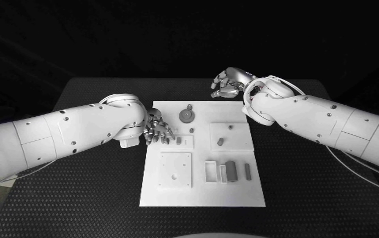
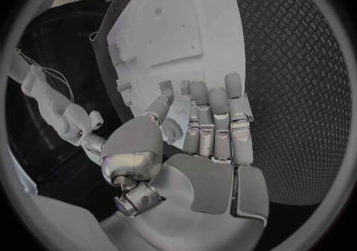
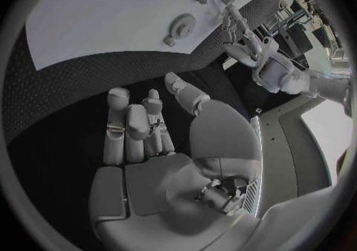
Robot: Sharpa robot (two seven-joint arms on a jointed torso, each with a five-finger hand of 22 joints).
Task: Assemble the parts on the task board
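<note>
Little seems assembled: the small parts (image 1: 229,170) are seen loose across the white board (image 1: 202,197) mid-table, while the left hand (image 1: 157,129) at its left edge and the right hand (image 1: 229,83) beyond its far right corner are held spread, holding nothing.

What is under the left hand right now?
The left hand hovers open over the left edge of the task board, fingers apart and holding nothing. A small grey part lies just beside its fingertips. What the board holds directly under the palm is covered.
</note>
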